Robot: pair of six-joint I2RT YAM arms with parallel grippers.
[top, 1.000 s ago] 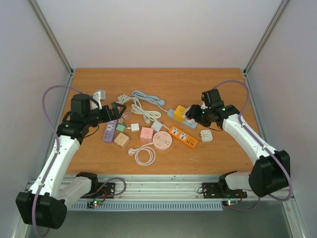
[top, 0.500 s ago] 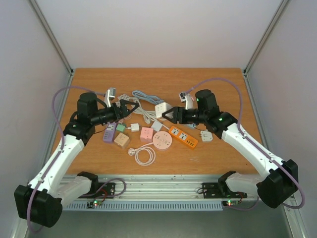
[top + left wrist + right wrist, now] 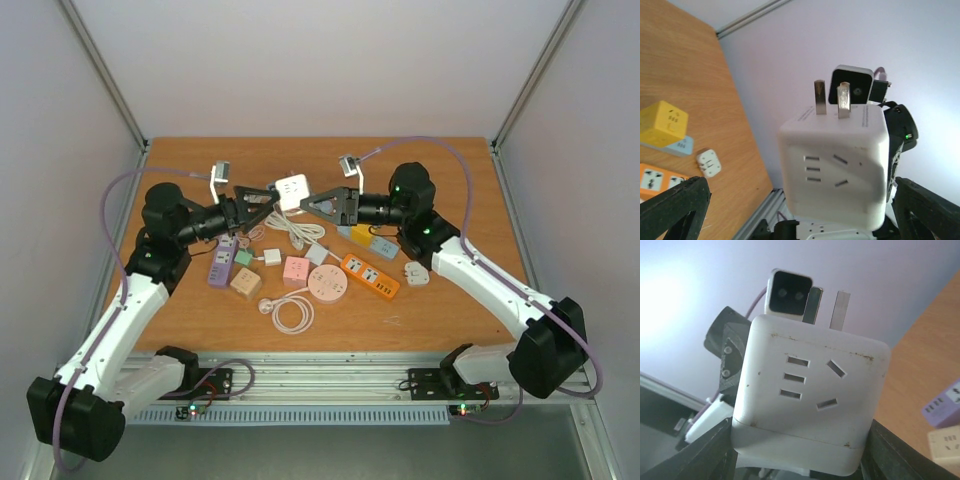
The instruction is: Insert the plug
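The white cube plug (image 3: 292, 190) hangs in the air above the back half of the worktop (image 3: 400, 320), between the two arms and clear of everything lying below it. Both wrist views show two flat metal prongs (image 3: 820, 97) standing up from its top, and a side face carrying slotted socket openings. The right hand (image 3: 312, 203) pinches the cube from the right side, its dark fingers (image 3: 715, 450) pressed against the lower edges of the block. The left hand (image 3: 262, 205) faces it from the other side with its fingers (image 3: 670, 210) spread as wide as they go; the cube sits in the gap between them, and whether either finger touches it cannot be told. Under the raised cube, loose white cables (image 3: 290, 225) curl across the wood. To the right a yellow cube (image 3: 362, 233) sits on a pale blue strip (image 3: 384, 246), with an orange power strip (image 3: 370, 276) just in front of them and a small white adapter (image 3: 417, 273) beside that. Nearer the arms lie a round pink socket (image 3: 327, 285), a pink cube (image 3: 296, 268), a purple strip (image 3: 221, 265), a beige cube (image 3: 245, 282) and a coiled white cord (image 3: 290, 312).
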